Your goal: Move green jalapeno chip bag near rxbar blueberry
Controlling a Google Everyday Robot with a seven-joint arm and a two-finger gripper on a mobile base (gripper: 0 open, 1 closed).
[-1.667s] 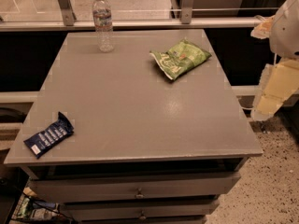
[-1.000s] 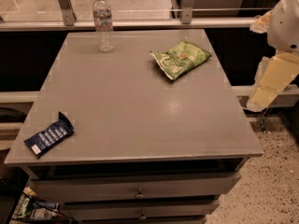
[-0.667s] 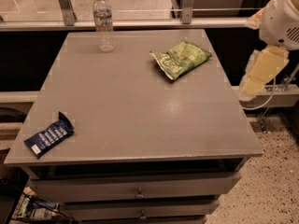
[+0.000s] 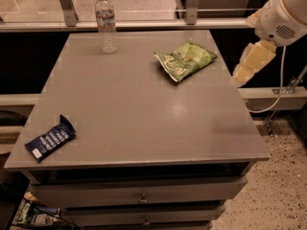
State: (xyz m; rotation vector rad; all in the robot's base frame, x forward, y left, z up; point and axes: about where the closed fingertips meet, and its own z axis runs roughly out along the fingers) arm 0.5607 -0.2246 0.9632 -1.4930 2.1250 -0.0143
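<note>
The green jalapeno chip bag lies flat on the grey table at the back right. The rxbar blueberry, a small dark blue wrapper, lies near the front left corner, far from the bag. My gripper, cream-coloured under the white arm, hangs in the air just off the table's right edge, to the right of the bag and a little in front of it. It touches nothing.
A clear plastic water bottle stands upright at the back left of the table. A railing with metal posts runs behind the table. Drawers sit under the tabletop. Speckled floor lies at the right.
My arm and gripper have swung left and toward the back, from beside the table's right side toward its right edge near the bag. The bag, bar and bottle have not moved.
</note>
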